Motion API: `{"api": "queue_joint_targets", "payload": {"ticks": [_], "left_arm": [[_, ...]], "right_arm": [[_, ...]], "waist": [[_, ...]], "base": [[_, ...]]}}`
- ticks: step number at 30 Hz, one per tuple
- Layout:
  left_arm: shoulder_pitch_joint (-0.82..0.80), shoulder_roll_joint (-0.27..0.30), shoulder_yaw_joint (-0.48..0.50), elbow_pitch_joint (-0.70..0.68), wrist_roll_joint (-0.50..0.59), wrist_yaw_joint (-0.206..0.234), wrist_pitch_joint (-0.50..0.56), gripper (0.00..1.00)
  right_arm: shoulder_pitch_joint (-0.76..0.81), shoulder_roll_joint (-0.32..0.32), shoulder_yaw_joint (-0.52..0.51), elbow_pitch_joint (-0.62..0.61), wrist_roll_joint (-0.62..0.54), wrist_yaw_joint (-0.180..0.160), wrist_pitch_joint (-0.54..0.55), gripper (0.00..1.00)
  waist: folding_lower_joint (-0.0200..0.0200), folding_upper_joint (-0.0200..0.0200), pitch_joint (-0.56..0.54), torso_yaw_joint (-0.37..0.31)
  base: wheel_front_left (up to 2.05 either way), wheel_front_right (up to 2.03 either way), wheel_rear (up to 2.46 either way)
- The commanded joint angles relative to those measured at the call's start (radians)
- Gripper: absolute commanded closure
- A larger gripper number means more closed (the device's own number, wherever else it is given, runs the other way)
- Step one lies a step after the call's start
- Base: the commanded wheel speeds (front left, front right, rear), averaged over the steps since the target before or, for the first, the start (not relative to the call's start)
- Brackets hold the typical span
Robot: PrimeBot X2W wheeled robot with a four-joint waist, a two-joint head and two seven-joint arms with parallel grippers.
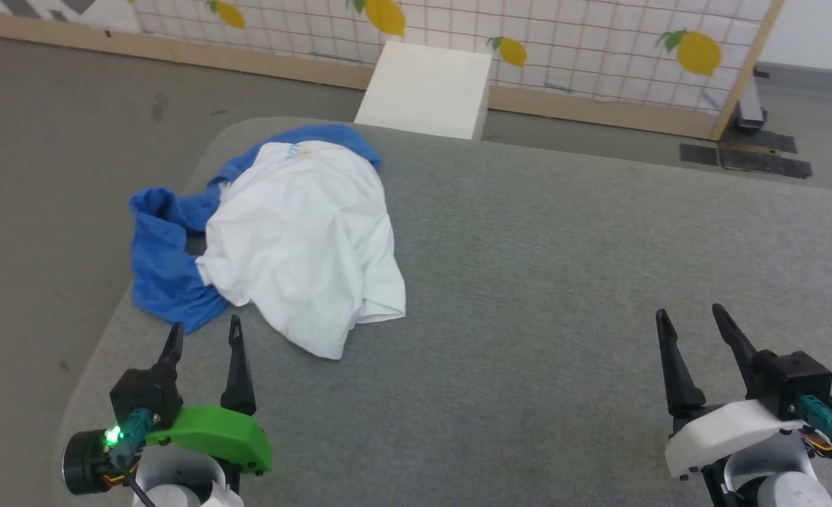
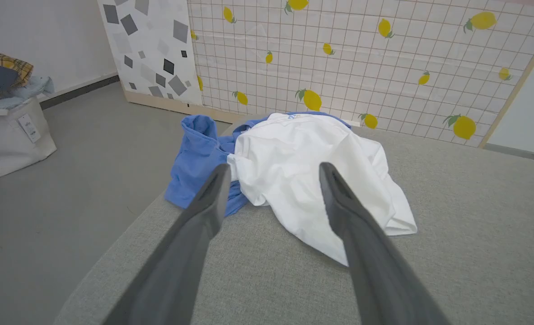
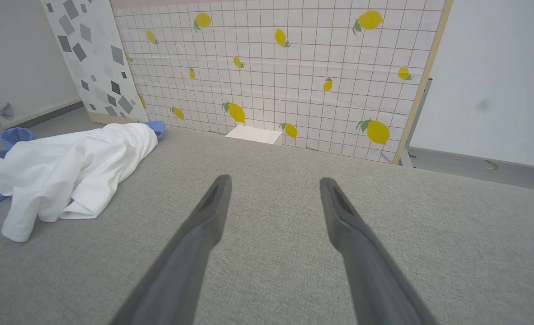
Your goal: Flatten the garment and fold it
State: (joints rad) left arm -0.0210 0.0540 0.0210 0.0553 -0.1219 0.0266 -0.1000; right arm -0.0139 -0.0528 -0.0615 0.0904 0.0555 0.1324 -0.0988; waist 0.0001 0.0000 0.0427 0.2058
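Garment [image 1: 296, 232] lies crumpled at the table's [image 1: 564, 282] far left corner. Left gripper [image 1: 205, 324] hovers just before it, spread wide and empty; right gripper [image 1: 689, 310], equally wide and empty, hovers well apart.

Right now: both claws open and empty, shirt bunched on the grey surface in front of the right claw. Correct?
One error: the garment lies bunched in front of the left claw, not the right claw, as the head view shows. The rest holds: both are open and empty, and the shirt is on the grey surface.

Soft cloth garment [image 1: 303, 232], woven matt table [image 1: 564, 282]
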Motion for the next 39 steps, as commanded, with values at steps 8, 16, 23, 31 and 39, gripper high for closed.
{"api": "queue_joint_targets", "payload": {"ticks": [8,16,23,31,39], "left_arm": [[-0.007,-0.002,0.003,0.018,-0.038,0.008,-0.027,0.00],[-0.006,-0.002,0.004,0.027,-0.059,0.015,-0.044,0.00],[-0.005,-0.002,0.007,0.034,-0.083,0.024,-0.059,0.00],[-0.028,-0.003,0.009,0.036,-0.145,0.022,-0.075,0.00],[-0.184,-0.002,0.025,0.084,-0.165,-0.030,-0.091,0.00]], "right_arm": [[-0.007,0.001,-0.006,0.025,0.010,-0.001,-0.028,0.00],[-0.010,0.001,-0.011,0.044,0.012,-0.001,-0.044,0.00],[-0.013,0.002,-0.016,0.061,0.014,-0.001,-0.059,0.00],[-0.021,0.002,-0.021,0.079,0.009,-0.001,-0.076,0.00],[-0.048,0.002,-0.023,0.083,-0.009,-0.001,-0.082,0.00]], "waist": [[-0.0001,0.0000,0.013,0.087],[-0.0001,0.0000,0.022,0.139],[-0.0001,0.0000,0.032,0.173],[-0.0001,0.0000,0.053,0.194],[-0.0001,0.0000,0.101,0.168]], "base": [[0.00,0.00,0.00],[0.00,0.00,0.00],[0.00,0.00,0.00],[0.00,0.00,0.00],[0.00,0.00,0.00]]}}
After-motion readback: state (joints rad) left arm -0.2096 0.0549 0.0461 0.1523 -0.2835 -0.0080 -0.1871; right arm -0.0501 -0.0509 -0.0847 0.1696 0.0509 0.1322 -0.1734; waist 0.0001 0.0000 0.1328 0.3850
